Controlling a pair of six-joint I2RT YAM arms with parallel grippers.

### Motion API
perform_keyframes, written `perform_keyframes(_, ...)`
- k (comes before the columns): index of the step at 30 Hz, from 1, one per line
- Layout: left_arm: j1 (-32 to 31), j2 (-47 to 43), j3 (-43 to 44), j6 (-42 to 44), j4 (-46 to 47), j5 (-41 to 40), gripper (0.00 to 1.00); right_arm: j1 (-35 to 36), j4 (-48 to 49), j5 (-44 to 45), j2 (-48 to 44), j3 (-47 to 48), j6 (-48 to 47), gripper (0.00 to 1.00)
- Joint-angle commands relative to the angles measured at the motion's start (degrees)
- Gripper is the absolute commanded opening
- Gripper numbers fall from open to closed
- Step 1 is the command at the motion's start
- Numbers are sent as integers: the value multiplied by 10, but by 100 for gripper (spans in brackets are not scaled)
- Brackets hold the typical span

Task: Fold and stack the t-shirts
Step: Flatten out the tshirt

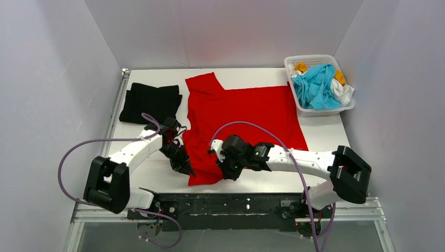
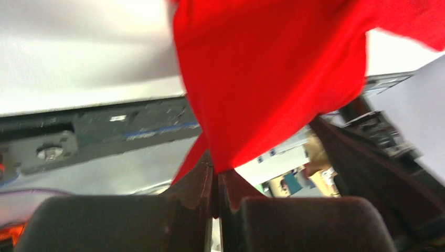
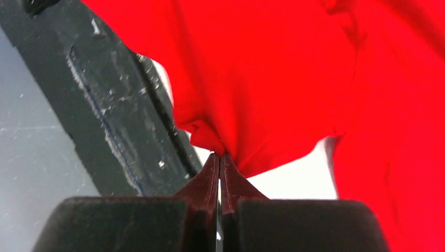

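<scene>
Red short-sleeved cloth t-shirt [image 1: 246,113] lies spread open across the middle of the white tabletop [image 1: 322,134]. One sleeve points to the far left and the other reaches the near edge. Left gripper [image 1: 186,169] sits at the shirt's near left edge, its dark jaws pressed together on a pinch of the red fabric. In the left wrist view the cloth fans out from between the closed fingers [image 2: 197,186]. Right gripper [image 1: 228,172], close by to the right on the near sleeve, is likewise clamped on a bunched fold of the same shirt. The right wrist view shows the fabric gathered at the fingertips [image 3: 210,176].

Folded black cloth t-shirt [image 1: 151,102] rests flat on the far left of the table, just beside the red sleeve. White plastic lattice basket [image 1: 294,62] stands at the far right corner. It holds a crumpled cyan t-shirt [image 1: 317,86] on top, with a white t-shirt [image 1: 343,93] and an orange-yellow t-shirt [image 1: 300,67] partly showing beneath.
</scene>
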Motion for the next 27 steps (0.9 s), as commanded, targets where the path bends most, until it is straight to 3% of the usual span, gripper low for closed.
perform_keyframes(1,-39,-75,-66,-29,-153,-50,1,0,-53,-59,-31,-29,42,3)
perform_keyframes(3,-43,-107,-90,-34,-185,-61,9,0,-67,-75,-32,-36,63,6)
perform_keyframes(5,-46,-133,-107,-36,-206,-71,32,0,-68,-92,-33,-50,85,28)
perform_keyframes(7,-48,-158,-117,-37,-216,-66,64,0,-63,-98,-40,-64,107,38)
perform_keyframes(10,-50,-195,-104,-33,-232,-53,93,0,-92,-62,-68,-62,132,55)
perform_keyframes(11,-51,-207,-92,-33,-237,-59,98,0,-106,-44,-82,-55,136,63)
perform_keyframes(13,-51,-220,-56,-26,-238,-81,98,-1,-130,1,-113,-36,146,77)
perform_keyframes(17,-51,-156,37,-13,-196,-133,98,-32,-146,103,-178,-10,183,82)
perform_keyframes(19,-48,-96,87,-3,-150,-153,98,-90,-117,122,-206,-18,209,83)
perform_keyframes(23,-23,61,197,19,-47,-169,98,-276,-81,118,-212,-25,253,85)
perform_keyframes(27,-3,231,312,46,7,-156,98,-378,-18,152,-179,-39,259,85)
